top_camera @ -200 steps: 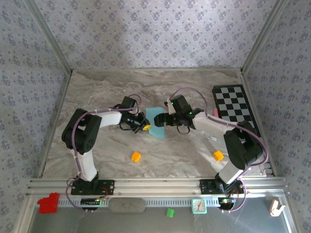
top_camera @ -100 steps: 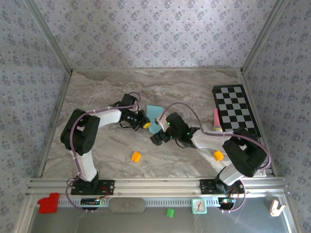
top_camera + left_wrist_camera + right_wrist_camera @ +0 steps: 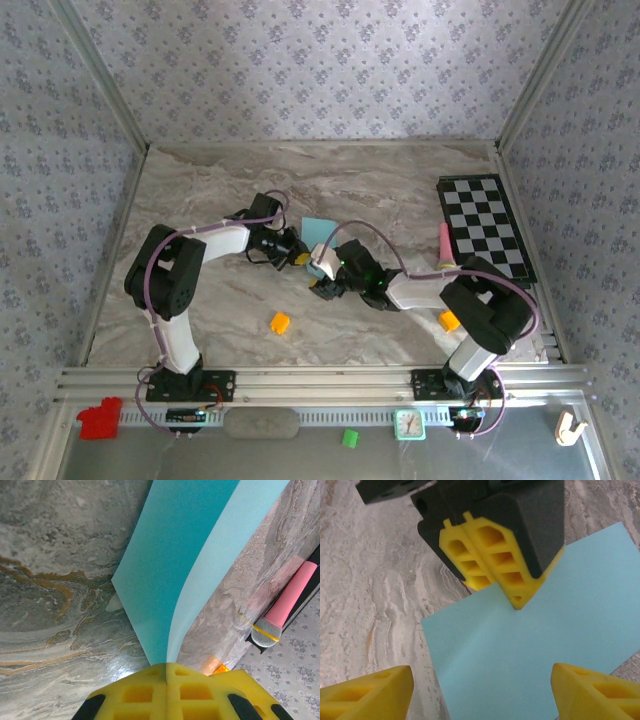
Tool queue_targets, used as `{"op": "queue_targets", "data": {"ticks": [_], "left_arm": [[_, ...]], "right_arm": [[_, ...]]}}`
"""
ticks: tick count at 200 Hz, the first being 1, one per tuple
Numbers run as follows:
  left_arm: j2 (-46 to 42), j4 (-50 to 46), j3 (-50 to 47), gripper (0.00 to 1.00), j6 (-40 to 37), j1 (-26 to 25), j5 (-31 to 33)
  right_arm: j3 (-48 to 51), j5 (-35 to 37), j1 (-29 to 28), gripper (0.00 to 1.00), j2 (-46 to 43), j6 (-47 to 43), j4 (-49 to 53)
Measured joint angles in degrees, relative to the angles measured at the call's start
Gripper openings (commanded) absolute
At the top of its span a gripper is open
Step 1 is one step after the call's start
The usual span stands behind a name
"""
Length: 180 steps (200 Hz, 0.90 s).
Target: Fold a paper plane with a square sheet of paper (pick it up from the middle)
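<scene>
Nearest, the right gripper (image 3: pixel 482 674) stands wide open with nothing in it, its two fingers straddling the near part of the square sheet of paper (image 3: pixel 535 645). Just beyond, the left gripper (image 3: pixel 166 682) is pinched tight on the sheet's near-left edge, holding that side up so the paper curves. The sheet sits mid-table on the marble table (image 3: pixel 200 190), running away toward the far side. It looks feather-light, limp and easily creased. A gentle, flat pinch on an edge near the middle should suit; a skewed squeeze would likely crumple it.
</scene>
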<state>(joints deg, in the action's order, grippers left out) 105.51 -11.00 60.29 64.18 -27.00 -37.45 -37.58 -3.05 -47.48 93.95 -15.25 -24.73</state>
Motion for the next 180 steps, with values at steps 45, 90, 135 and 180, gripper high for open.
{"op": "queue_targets", "data": {"ticks": [45, 90, 135, 180], "left_arm": [[0.0, -0.8, 0.0, 0.00, 0.0, 0.0, 0.0], [0.0, -1.0, 0.0, 0.00, 0.0, 0.0, 0.0], [0.0, -1.0, 0.0, 0.00, 0.0, 0.0, 0.0], [0.0, -1.0, 0.0, 0.00, 0.0, 0.0, 0.4]], "right_arm": [[-0.1, 4.5, -0.7, 0.60, 0.9, -1.3, -2.9], [-0.1, 5.4, -0.7, 0.53, 0.9, -1.3, -4.3], [-0.1, 4.3, -0.8, 0.48, 0.5, -1.1, -4.2], [-0.1, 4.1, -1.3, 0.49, 0.5, -1.0, -4.2]]}}
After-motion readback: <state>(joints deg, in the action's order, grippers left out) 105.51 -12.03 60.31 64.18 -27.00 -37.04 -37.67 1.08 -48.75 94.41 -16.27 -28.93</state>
